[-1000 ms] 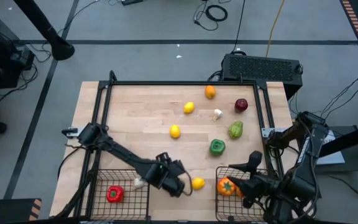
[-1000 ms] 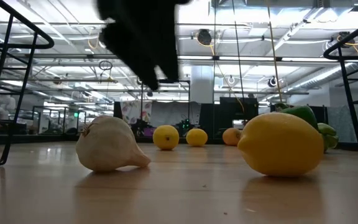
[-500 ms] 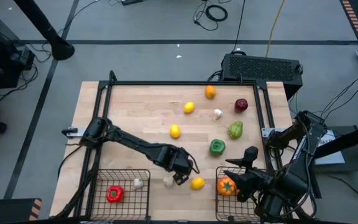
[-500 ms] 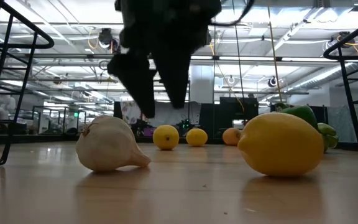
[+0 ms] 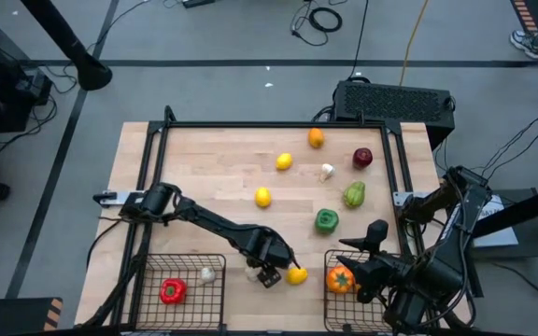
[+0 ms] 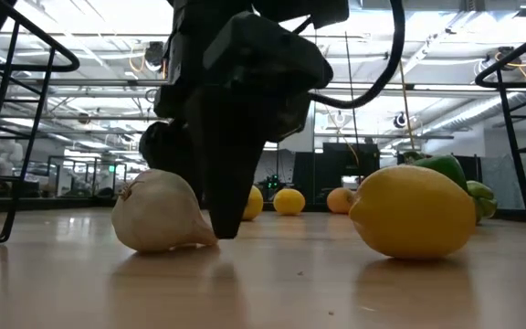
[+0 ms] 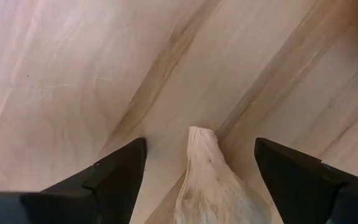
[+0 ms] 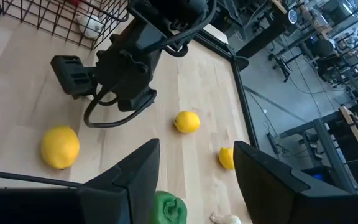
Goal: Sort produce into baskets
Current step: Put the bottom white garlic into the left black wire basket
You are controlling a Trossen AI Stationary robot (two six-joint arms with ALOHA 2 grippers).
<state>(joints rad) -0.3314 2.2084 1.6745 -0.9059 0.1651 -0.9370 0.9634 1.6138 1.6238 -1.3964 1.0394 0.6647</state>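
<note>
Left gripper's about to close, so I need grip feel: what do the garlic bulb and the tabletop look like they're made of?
Garlic bulb: probably hard moulded plastic, matte off-white with ridged lobes, so likely rigid. Tabletop: light wood with visible grain, smooth with a faint sheen. The left gripper is open astride the bulb.

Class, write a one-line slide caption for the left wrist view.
Left gripper open, its fingers either side of a white garlic bulb lying on the wooden table.

left gripper [image 5: 261,273] is pointing down at six o'clock, jaws spread; right gripper [image 5: 370,254] is waiting at four o'clock, jaws parted
</note>
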